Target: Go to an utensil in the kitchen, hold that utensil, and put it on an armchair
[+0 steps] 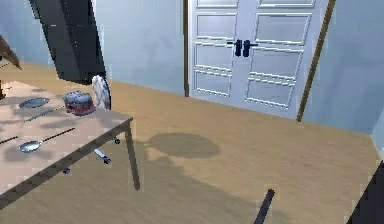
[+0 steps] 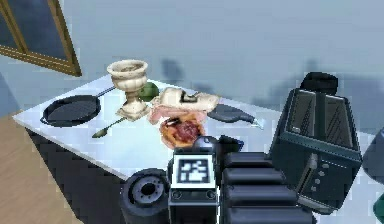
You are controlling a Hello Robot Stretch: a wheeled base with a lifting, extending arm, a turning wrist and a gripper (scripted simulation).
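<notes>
Nearest me sits the tool (image 2: 146, 195), and I cannot tell if it holds anything. The spoon (image 2: 110, 125) lies on the table (image 2: 110, 148) beside the pan (image 2: 68, 110); a careless reach may topple the goblet (image 2: 130, 78).

Crowded counter: from the gripper (image 2: 150, 192), a frying pan (image 2: 68, 110) lies at ten o'clock, an urn (image 2: 130, 78) at eleven, a plate of food (image 2: 183, 128) at twelve and a toaster (image 2: 315, 145) at two. Bare countertop (image 2: 105, 152) lies near at eleven. Ahead, open floor (image 1: 220, 150) runs at twelve, with a table (image 1: 75, 140) at ten.
</notes>
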